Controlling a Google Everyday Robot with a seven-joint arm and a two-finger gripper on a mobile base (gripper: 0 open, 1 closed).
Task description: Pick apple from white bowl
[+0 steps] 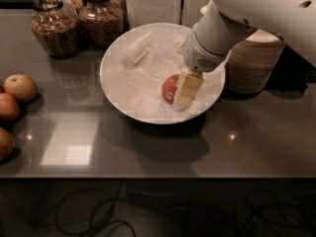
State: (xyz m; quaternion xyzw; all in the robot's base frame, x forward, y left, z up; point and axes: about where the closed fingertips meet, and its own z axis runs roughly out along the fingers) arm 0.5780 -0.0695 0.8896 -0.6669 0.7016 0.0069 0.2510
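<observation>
The apple (170,88) is small and red-orange, with a white-and-dark sticker on its near side. It lies in the right half of the white bowl (118,53), which is wide, shallow and lined with crinkled white paper. My gripper (183,94) reaches down into the bowl from the upper right on the white arm (222,28). Its beige tip lies against the apple's right side and covers that part of it. The apple rests on the paper in the bowl.
Several paler apples (19,87) lie at the left table edge. Two glass jars (54,26) stand behind the bowl at the left. A stack of beige paper bowls (254,58) stands right of the white bowl. A folded piece of paper (138,48) lies in the bowl.
</observation>
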